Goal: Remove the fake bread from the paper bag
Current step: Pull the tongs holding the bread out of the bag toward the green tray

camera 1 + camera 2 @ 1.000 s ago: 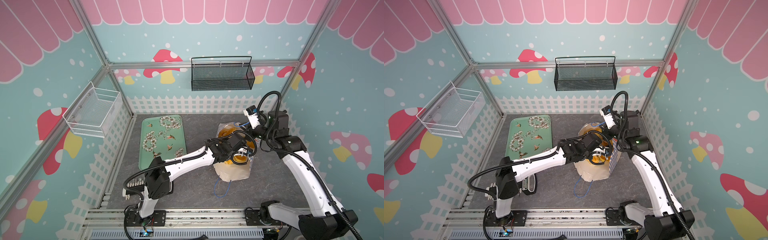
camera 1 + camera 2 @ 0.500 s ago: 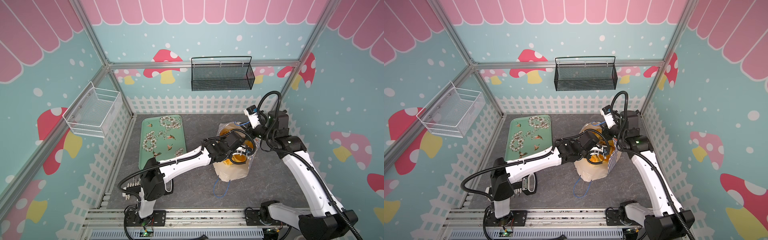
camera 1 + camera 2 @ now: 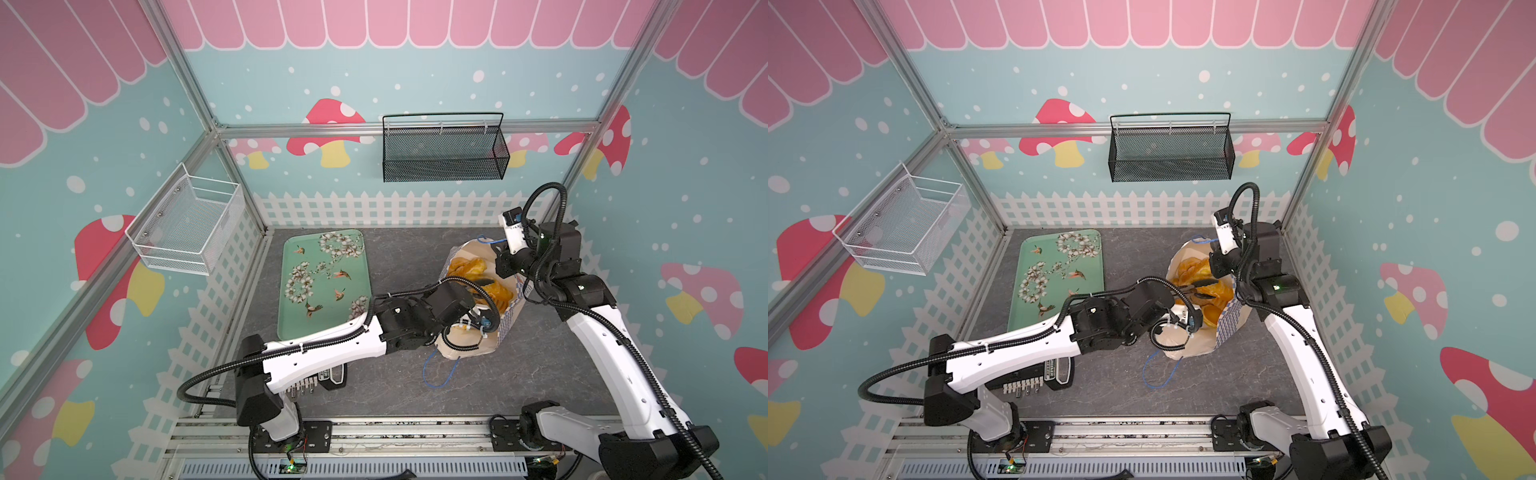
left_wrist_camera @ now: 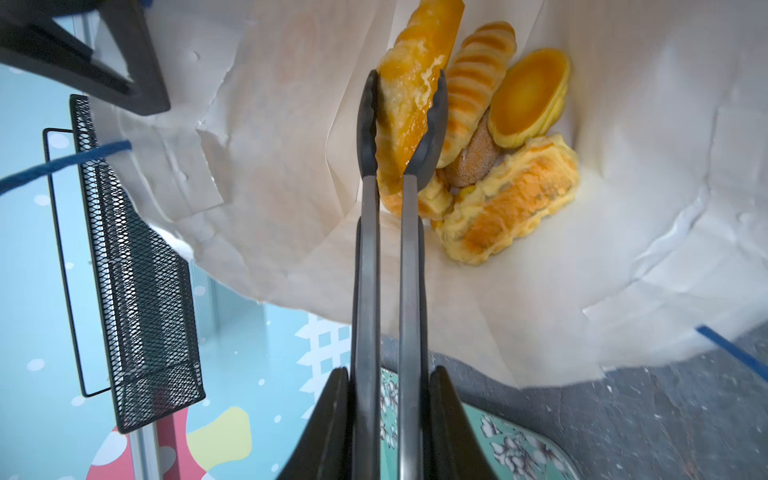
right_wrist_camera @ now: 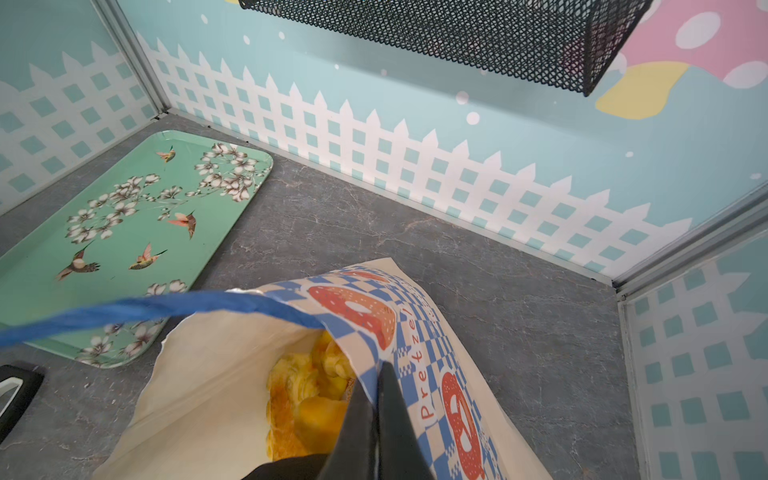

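Jaws on left gripper (image 4: 388,386) squeeze the tongs (image 4: 368,270), whose tips pinch one fake bread piece (image 4: 409,95) inside the paper bag (image 4: 623,208); right gripper (image 5: 376,399) jaws pinch the bag's checkered rim; other pastries (image 4: 511,216) piled below, partly hidden.

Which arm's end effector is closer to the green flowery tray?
Left. The left end effector, holding tongs, is beside the paper bag, on the side facing the tray; the right end effector pinches its opposite rim.
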